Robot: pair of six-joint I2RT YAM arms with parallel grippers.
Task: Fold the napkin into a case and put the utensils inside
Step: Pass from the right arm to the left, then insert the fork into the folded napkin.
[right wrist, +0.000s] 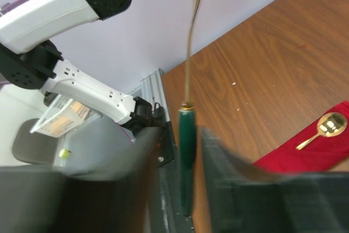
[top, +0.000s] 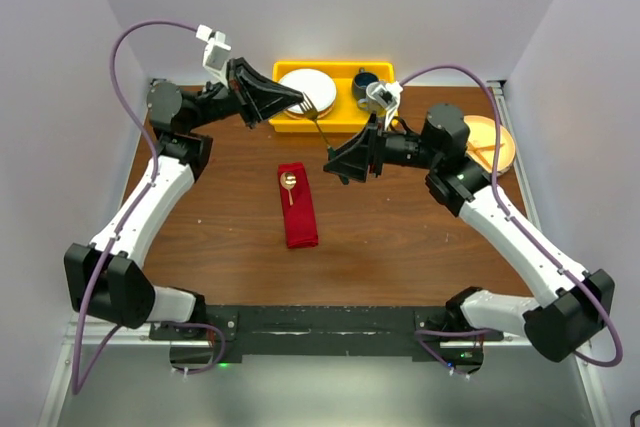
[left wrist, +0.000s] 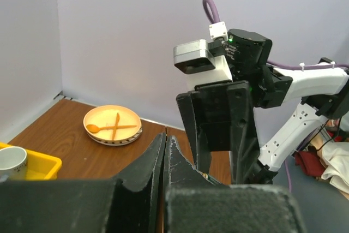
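The case (top: 298,205) lies at the desk's (top: 400,237) centre, running near to far, a spoon (top: 288,183) on its far end. Behind it, at the far edge, a tray (top: 330,125) holds a plate (top: 315,85) left and a cup (top: 362,80) right. A fork (top: 322,134) spans the air between tray and case. A dish (top: 490,142) sits in the far right corner.

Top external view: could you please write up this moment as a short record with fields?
napkin: folded into a narrow red strip, flat on the table
spoon: gold, lying on the napkin's far end, bowl away from the arm bases
green-handled utensil: in the air between the two grippers
left gripper: shut, apparently pinching the utensil's far end
right gripper: fingers apart on either side of the green handle
yellow tray: at the far edge, with a white plate and a dark cup
orange plate: far right
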